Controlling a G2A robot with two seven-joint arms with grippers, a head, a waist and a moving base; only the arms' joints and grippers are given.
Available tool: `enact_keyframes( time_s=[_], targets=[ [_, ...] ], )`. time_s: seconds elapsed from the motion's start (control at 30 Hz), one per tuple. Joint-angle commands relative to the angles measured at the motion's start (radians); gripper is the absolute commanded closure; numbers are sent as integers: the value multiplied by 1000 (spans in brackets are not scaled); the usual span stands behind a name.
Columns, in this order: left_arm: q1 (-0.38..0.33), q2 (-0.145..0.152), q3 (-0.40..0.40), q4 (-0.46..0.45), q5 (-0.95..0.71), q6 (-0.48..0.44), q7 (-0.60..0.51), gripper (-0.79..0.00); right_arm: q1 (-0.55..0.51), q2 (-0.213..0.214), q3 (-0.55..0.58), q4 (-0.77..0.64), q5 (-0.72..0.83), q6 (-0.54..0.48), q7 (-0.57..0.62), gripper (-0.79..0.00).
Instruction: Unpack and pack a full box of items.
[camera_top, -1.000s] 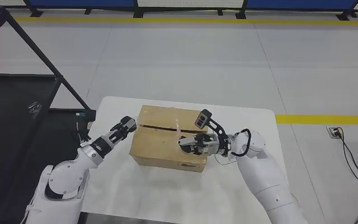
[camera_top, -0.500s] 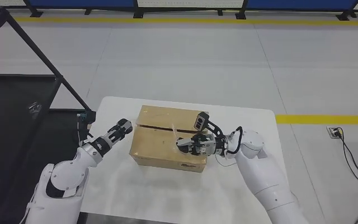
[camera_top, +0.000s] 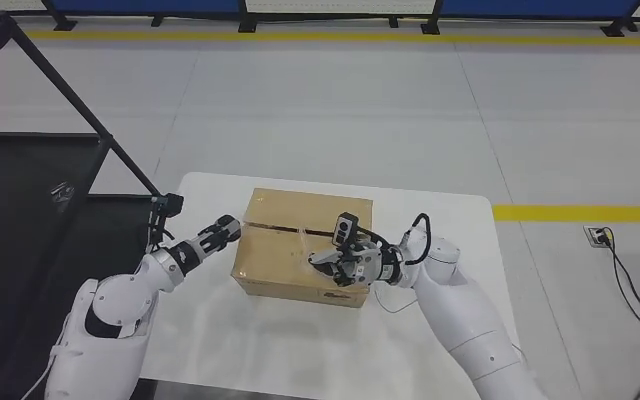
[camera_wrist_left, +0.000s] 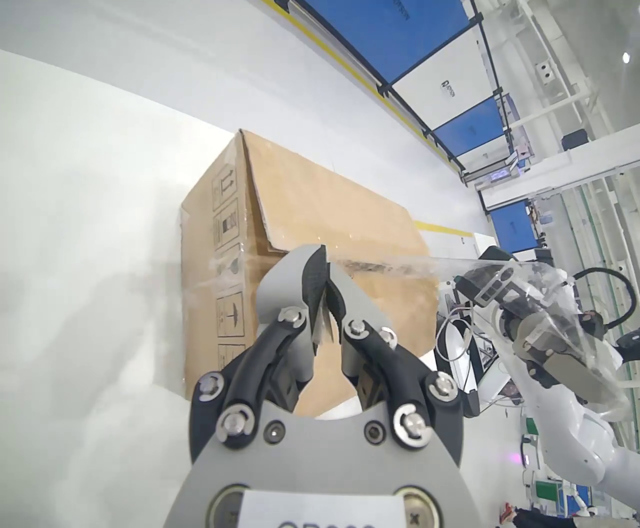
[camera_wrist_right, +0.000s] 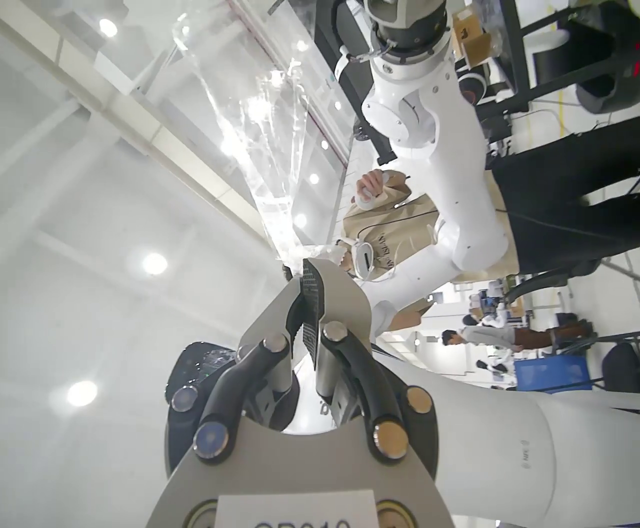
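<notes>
Your right hand (camera_top: 318, 260) is pinching shut on the clear tape (camera_wrist_right: 260, 150) coming off the box (camera_top: 290, 250) on the table (camera_top: 300, 340). Your left hand (camera_top: 234, 228), fingers closed, is hanging at its 9 o'clock. Yanking sideways is probably risking a snap or dragging the box.

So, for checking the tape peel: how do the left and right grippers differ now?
The right gripper is above the box top; the left gripper is beside the box's end. Right pinches clear tape; whether left holds anything I cannot tell. Both are shut.
</notes>
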Motion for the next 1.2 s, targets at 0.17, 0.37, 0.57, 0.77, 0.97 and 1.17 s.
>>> enact_keyframes(
  time_s=[0.17,0.37,0.57,0.77,0.97,1.17],
  targets=[
    [-43,1,10,34,-4,4,16,0,9,4,-24,7,56,31,-31,0],
    [-38,1,11,33,0,4,28,0,-1,3,-21,-3,63,24,-56,0],
    [-50,8,7,57,17,-1,26,0,-11,-5,-16,-22,175,93,-143,0],
    [-102,16,21,111,20,-6,-55,0,-16,-13,-14,-30,277,161,-199,0],
    [-147,22,36,159,5,-13,-126,0,-34,-13,-7,-62,331,203,-239,0],
    [-172,30,35,195,-33,-9,-178,0,-58,-6,7,-88,352,220,-263,0]
  ],
)
